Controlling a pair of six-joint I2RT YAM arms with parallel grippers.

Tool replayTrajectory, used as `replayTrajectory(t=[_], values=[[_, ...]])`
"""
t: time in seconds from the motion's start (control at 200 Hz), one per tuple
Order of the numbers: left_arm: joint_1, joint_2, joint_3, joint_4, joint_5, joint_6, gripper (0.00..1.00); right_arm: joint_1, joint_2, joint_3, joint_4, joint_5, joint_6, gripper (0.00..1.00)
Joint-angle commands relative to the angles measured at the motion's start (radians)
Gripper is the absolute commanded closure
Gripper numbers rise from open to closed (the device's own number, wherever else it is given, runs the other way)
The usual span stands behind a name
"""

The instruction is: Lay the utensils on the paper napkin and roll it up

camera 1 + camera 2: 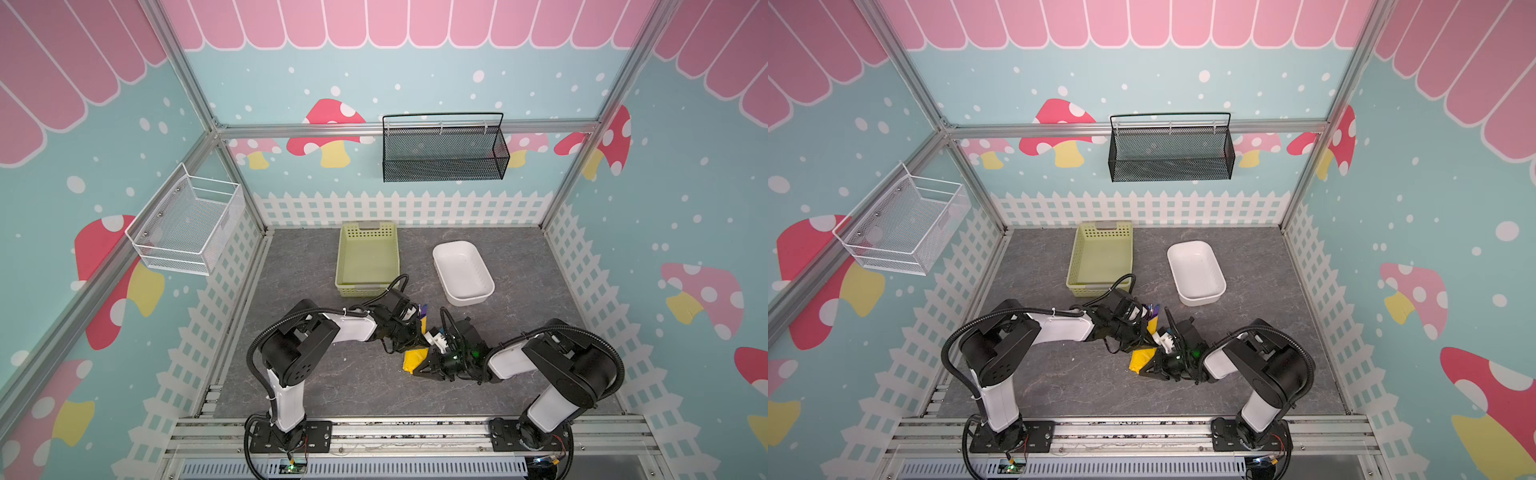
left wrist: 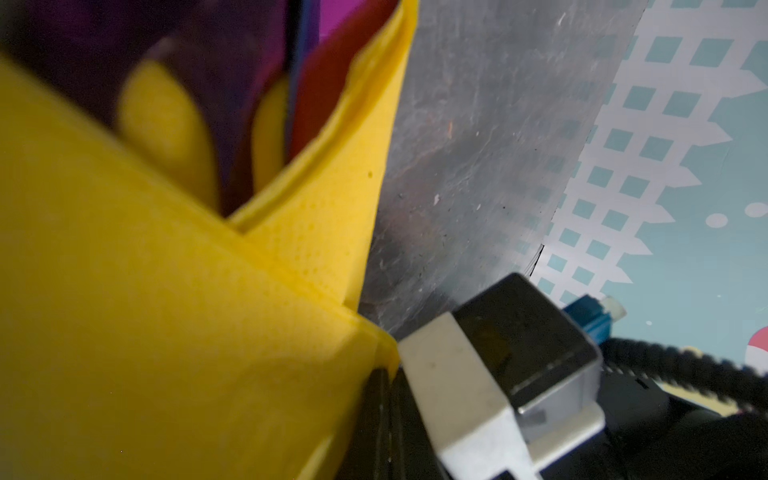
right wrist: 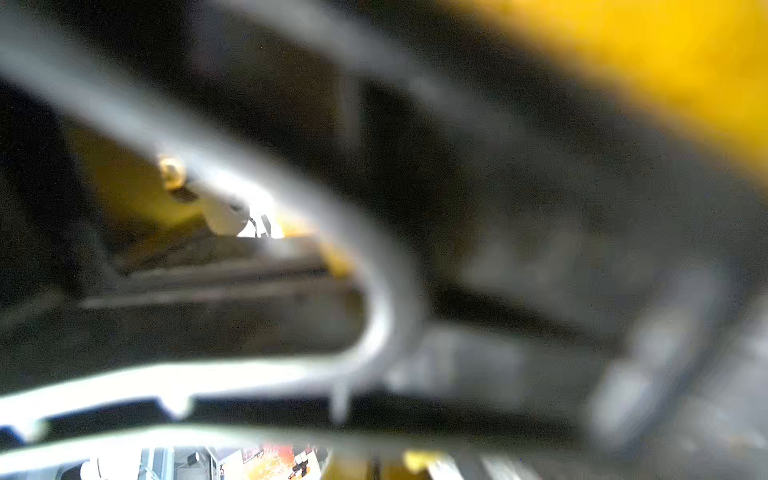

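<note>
While both claws, left gripper (image 1: pixel 420 337) and right gripper (image 1: pixel 423 369), sit closed at the bright yellow paper napkin (image 1: pixel 414 358) mid-table (left pinching it, right's hold unclear), the slim purplish utensils (image 1: pixel 423 309) poke from its fold: you're mid-roll; next, tighten the wrap gently.

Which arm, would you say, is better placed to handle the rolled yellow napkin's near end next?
Right, probably: the right gripper sits at the napkin's near end; the left gripper is by the utensil heads.
</note>
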Motion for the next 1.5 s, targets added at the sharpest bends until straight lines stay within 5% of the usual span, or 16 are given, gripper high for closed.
replayTrajectory(t=[0.0,0.44,0.961,1.496], values=[[-0.013,0.015,0.018,0.081,-0.006,-0.053,1.00,0.003,-0.003,-0.018,-0.053,0.040,-0.004,0.98],[-0.013,0.023,-0.103,0.330,-0.084,-0.241,1.00,-0.015,-0.065,-0.048,-0.061,0.060,0.010,0.98],[-0.010,0.074,-0.115,0.476,-0.160,-0.340,1.00,-0.186,-0.329,-0.184,-0.040,0.083,0.084,0.95],[-0.011,0.117,-0.097,0.542,-0.185,-0.387,1.00,-0.195,-0.171,-0.185,0.204,0.011,0.177,0.96]])
